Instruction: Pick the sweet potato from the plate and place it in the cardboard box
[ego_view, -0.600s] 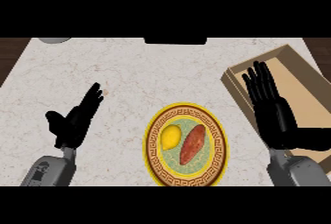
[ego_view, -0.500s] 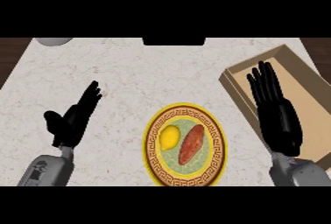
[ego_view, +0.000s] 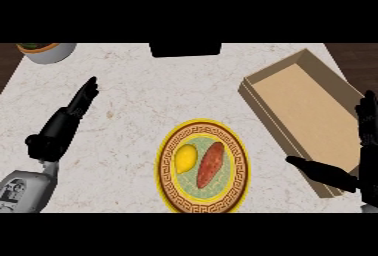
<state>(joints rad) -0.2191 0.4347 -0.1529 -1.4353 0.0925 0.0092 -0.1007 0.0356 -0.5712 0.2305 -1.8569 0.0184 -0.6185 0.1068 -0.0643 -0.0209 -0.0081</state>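
While nothing is grasped yet: sweet potato (ego_view: 211, 164) lying on plate (ego_view: 171, 191), beside a lemon (ego_view: 186, 158)
Long axis: near-left to far-right, slightly tilted
Nearer hand: right hand (ego_view: 347, 172), fingers spread, empty, over cardboard box (ego_view: 258, 96) near edge
Direction: potato left of it, apart
Left hand (ego_view: 65, 124): open, resting far left

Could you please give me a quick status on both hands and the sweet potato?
Left hand open, resting at left. Right hand open by cardboard box. Sweet potato on plate, beside lemon. Nothing in the way.
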